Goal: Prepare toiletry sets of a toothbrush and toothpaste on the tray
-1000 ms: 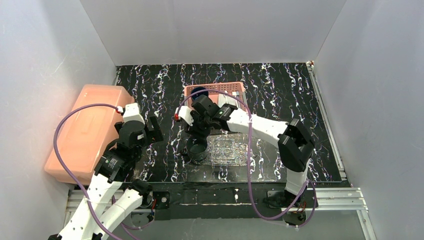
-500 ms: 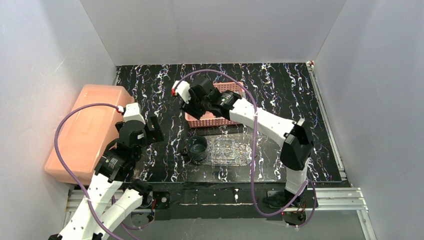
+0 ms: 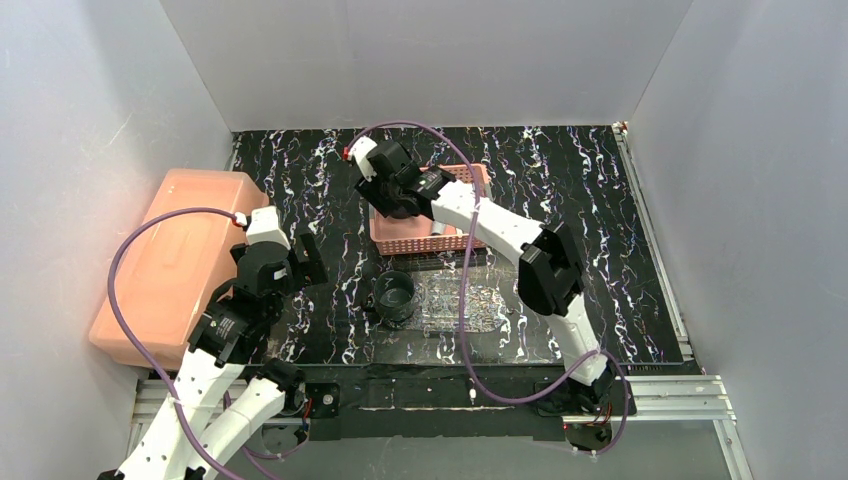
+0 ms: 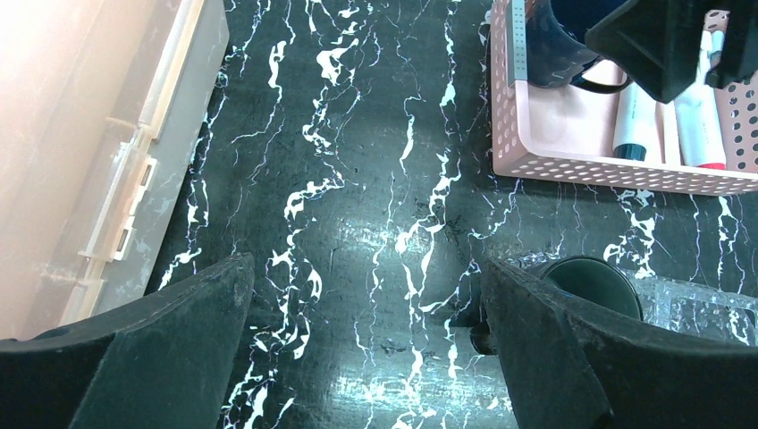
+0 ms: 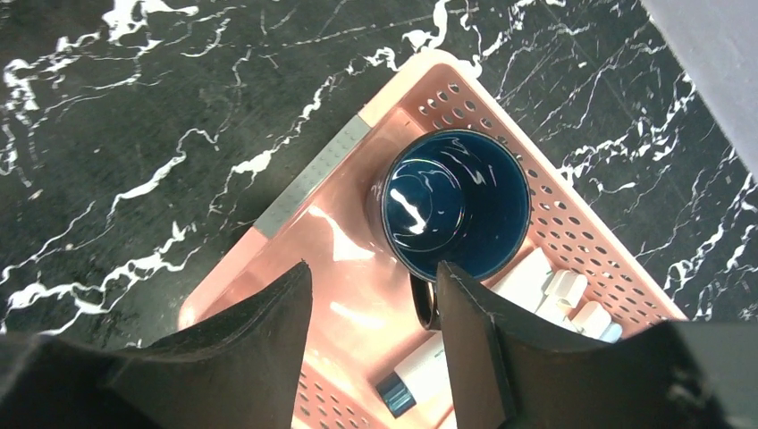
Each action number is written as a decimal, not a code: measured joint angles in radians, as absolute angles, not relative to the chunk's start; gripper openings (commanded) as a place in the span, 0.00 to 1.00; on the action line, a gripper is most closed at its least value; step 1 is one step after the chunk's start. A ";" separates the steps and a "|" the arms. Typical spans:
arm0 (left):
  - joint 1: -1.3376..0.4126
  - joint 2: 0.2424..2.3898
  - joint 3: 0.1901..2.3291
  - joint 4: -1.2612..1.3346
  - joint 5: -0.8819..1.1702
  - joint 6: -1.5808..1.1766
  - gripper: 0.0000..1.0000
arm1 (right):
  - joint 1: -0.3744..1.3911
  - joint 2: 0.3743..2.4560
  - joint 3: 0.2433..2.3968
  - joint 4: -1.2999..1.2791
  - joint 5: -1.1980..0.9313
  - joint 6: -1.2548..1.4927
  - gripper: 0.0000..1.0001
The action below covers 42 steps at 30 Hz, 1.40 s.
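While nothing I can see lies on the tray (image 3: 462, 300), no set is done and every pairing is left. It sits mid-tabletop (image 3: 600, 200), just before the basket (image 3: 410, 243), its long axis seemingly left-right, with a cup (image 3: 393, 296) at its left end. I can't pick out the toothbrush among the basket's white tubes (image 4: 636, 116). Right jaws hang parted and empty over the mug (image 5: 456, 201); left jaws gape wide, empty.
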<state>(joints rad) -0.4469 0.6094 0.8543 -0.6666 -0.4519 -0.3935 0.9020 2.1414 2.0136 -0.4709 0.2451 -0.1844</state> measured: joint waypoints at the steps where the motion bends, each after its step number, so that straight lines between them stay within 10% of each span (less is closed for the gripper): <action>1: -0.447 0.607 0.853 -0.667 -0.451 -0.393 0.98 | 0.897 2.157 2.023 -0.470 0.250 -0.176 0.60; 32: -0.447 0.587 0.850 -0.667 -0.449 -0.393 0.98 | 0.862 2.446 2.217 -0.406 0.316 0.002 0.42; 42: -0.448 0.582 0.850 -0.667 -0.449 -0.393 0.98 | 0.857 2.462 2.230 -0.393 0.334 0.023 0.02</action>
